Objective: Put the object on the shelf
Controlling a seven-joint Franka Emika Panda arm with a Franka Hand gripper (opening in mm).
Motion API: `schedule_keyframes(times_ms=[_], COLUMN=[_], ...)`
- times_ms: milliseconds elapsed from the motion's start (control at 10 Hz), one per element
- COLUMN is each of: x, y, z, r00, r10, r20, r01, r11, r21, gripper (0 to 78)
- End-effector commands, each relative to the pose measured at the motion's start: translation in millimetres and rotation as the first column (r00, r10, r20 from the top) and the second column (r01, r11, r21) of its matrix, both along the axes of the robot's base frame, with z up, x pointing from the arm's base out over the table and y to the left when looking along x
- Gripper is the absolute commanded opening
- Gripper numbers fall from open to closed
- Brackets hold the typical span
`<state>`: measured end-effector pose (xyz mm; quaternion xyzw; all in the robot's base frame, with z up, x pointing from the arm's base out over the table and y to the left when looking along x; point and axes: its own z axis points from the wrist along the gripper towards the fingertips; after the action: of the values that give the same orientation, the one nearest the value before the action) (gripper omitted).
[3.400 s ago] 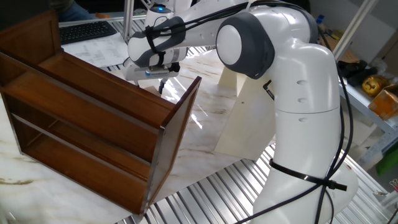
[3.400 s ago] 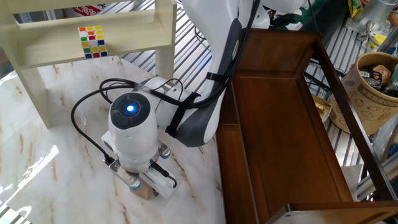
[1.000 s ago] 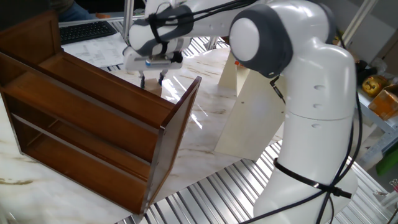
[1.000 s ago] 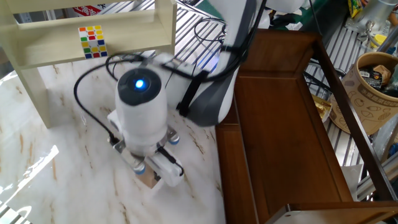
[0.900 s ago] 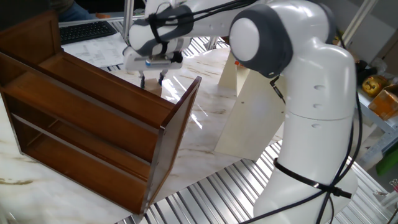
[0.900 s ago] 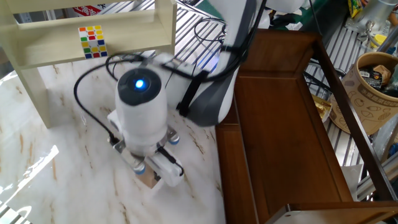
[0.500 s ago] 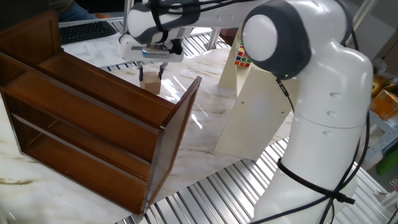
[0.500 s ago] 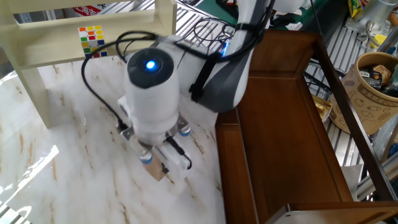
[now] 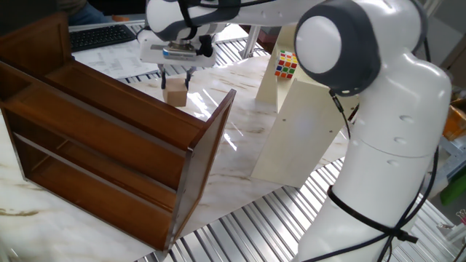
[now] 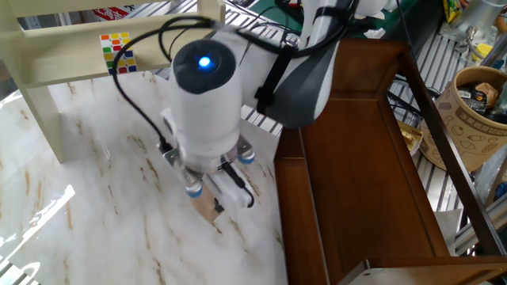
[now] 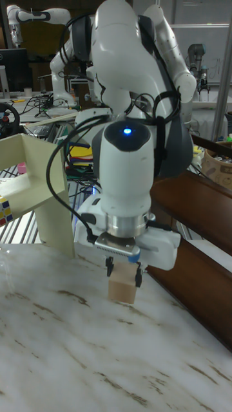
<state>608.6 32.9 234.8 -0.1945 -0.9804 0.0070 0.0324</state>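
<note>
The object, a plain light-tan wooden block (image 9: 175, 94) (image 10: 209, 208) (image 11: 122, 286), hangs a little above the marble table. My gripper (image 9: 177, 78) (image 10: 215, 200) (image 11: 124, 273) points straight down and is shut on its top, one dark finger on each side. The block hangs just behind the shelf (image 9: 109, 138) (image 10: 356, 174) (image 11: 193, 257), a dark reddish-brown unit with long boards, near its upright end panel. In the other fixed view my wrist hides most of the block.
A cream-white cabinet (image 9: 291, 124) (image 10: 119, 39) (image 11: 38, 187) stands on the table with a Rubik's cube (image 9: 285, 64) (image 10: 117, 52) on it. A tan bucket of items (image 10: 475, 111) sits beyond the shelf. A keyboard (image 9: 102, 35) lies behind the table.
The block was on the table with my gripper around it. Since then my gripper has risen with it and carried it toward the shelf.
</note>
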Motion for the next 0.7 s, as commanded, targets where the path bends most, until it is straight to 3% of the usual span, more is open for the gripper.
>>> schedule_keyframes(times_ms=[100,700], x=[-12.1,-12.0], y=[1.8,0.5], z=[16.3,16.6], r00=[0.999,0.999], r10=[-0.024,-0.025], r20=[0.022,0.02], r01=[0.024,0.025], r11=[1.0,1.0], r21=[-0.003,-0.008], gripper=[1.4,1.4])
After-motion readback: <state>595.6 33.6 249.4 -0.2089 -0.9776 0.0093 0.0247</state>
